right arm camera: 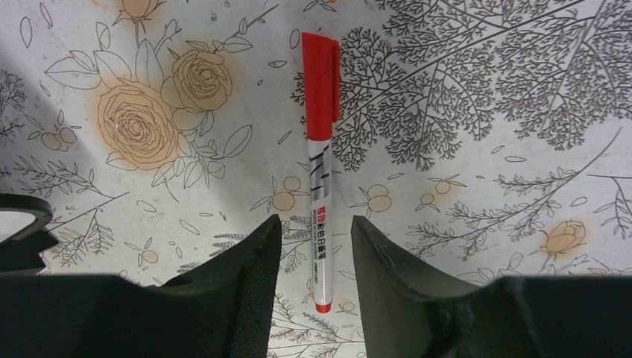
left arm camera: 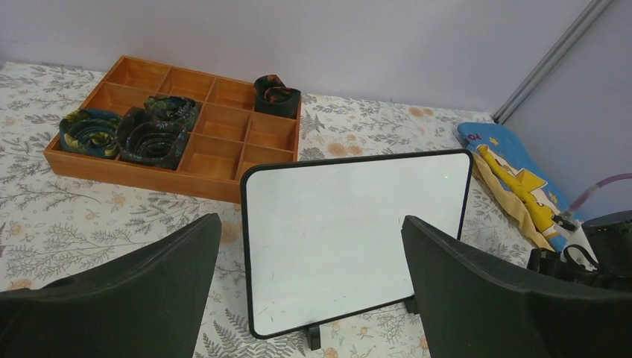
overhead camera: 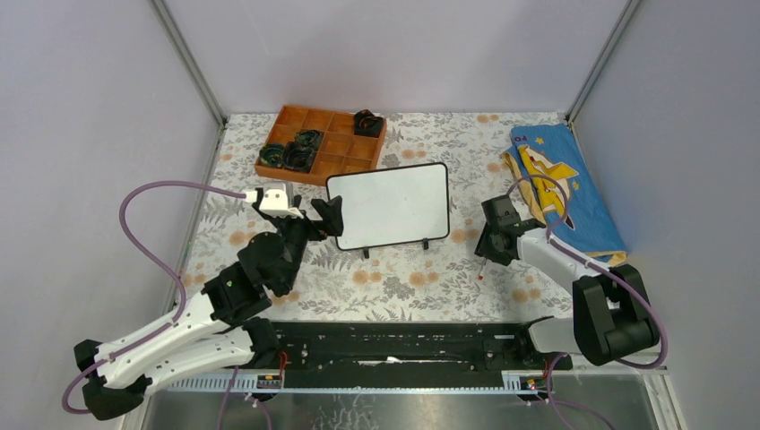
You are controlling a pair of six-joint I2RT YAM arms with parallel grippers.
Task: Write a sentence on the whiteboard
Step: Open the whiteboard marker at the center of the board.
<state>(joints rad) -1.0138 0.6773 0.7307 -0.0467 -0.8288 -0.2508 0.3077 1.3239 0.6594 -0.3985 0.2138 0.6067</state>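
The whiteboard (overhead camera: pixel 390 204) stands on small black feet in the middle of the table, white with a thin black frame. In the left wrist view the whiteboard (left arm camera: pixel 350 231) is blank apart from faint smudges, and no sentence shows on it. My left gripper (overhead camera: pixel 314 219) is open just in front of the board's left edge, its jaws (left arm camera: pixel 309 224) wide apart and empty. A red-capped marker (right arm camera: pixel 320 164) lies flat on the tablecloth. My right gripper (right arm camera: pixel 315 224) hangs low over the marker's tail end, a finger on each side with a gap at both. In the top view the marker (overhead camera: pixel 482 273) pokes out below the right gripper (overhead camera: pixel 491 246).
An orange compartment tray (overhead camera: pixel 309 175) holding several dark rolled items sits behind the board at the left. A blue and yellow cloth (overhead camera: pixel 565 184) lies at the right edge. Grey walls and metal posts enclose the table.
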